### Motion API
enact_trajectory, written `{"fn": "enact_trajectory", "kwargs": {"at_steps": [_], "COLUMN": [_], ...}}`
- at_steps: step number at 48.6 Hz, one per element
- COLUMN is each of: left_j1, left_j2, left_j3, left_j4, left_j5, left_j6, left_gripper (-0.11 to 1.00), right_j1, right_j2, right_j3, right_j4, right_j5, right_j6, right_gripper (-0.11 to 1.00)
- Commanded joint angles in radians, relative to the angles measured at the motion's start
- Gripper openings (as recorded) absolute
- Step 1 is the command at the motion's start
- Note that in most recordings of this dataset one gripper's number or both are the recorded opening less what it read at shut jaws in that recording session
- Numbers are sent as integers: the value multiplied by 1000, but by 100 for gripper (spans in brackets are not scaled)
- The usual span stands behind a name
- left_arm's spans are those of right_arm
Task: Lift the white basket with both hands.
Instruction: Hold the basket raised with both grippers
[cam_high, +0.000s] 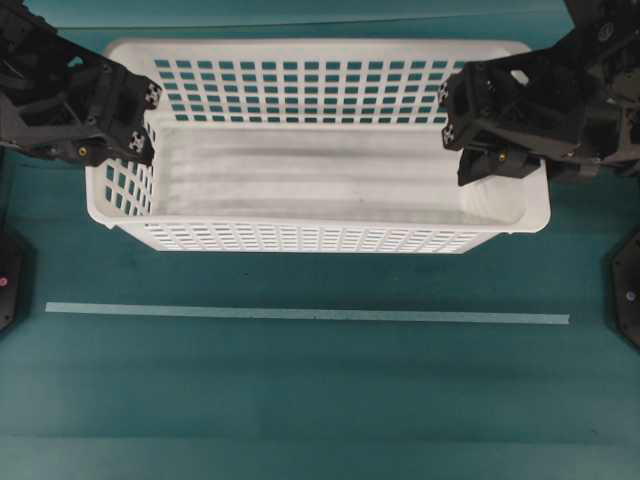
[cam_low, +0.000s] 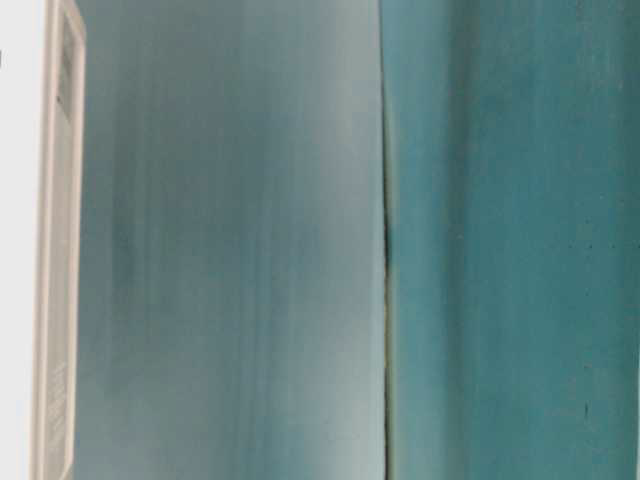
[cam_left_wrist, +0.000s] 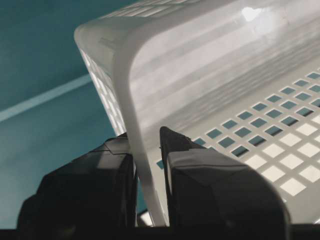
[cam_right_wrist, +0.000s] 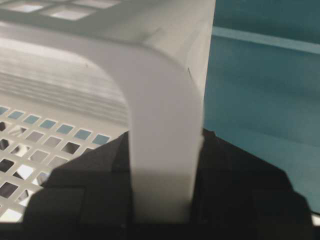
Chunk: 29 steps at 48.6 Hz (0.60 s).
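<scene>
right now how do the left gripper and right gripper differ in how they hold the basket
The left gripper clamps the white basket's left short rim; the right gripper clamps the right short rim. In the left wrist view the rim runs slanted between the fingers; in the right wrist view it runs straight up between them. Both are black and shut on the rim, one finger inside the basket and one outside.

A: Where's the basket (cam_high: 320, 140)?
B: In the air over the upper middle of the table (cam_high: 300, 400). Left gripper (cam_high: 140, 115) at its nine o'clock rim, right gripper (cam_high: 462, 130) at three.
A: Tape strip (cam_high: 300, 314)?
B: Lying at six, apart.
</scene>
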<state>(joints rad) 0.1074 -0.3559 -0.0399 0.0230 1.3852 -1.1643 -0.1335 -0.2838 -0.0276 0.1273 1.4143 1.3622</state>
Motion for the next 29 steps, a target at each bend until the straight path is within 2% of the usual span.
{"fn": "enact_trajectory", "kwargs": {"at_steps": [1, 29], "left_j1": [2, 2], "left_j2": [9, 15], "left_j3": [-31, -35], "left_j4": [5, 5], "left_j5": [-5, -5], "left_j6": [29, 29], "left_gripper": [11, 11], "right_j1": [28, 28], "right_j2": [-20, -21], "right_j3": [-54, -48], "right_j4": [2, -5], "right_j5": [-8, 6], "right_j6": [-18, -21], "right_gripper": [18, 18]}}
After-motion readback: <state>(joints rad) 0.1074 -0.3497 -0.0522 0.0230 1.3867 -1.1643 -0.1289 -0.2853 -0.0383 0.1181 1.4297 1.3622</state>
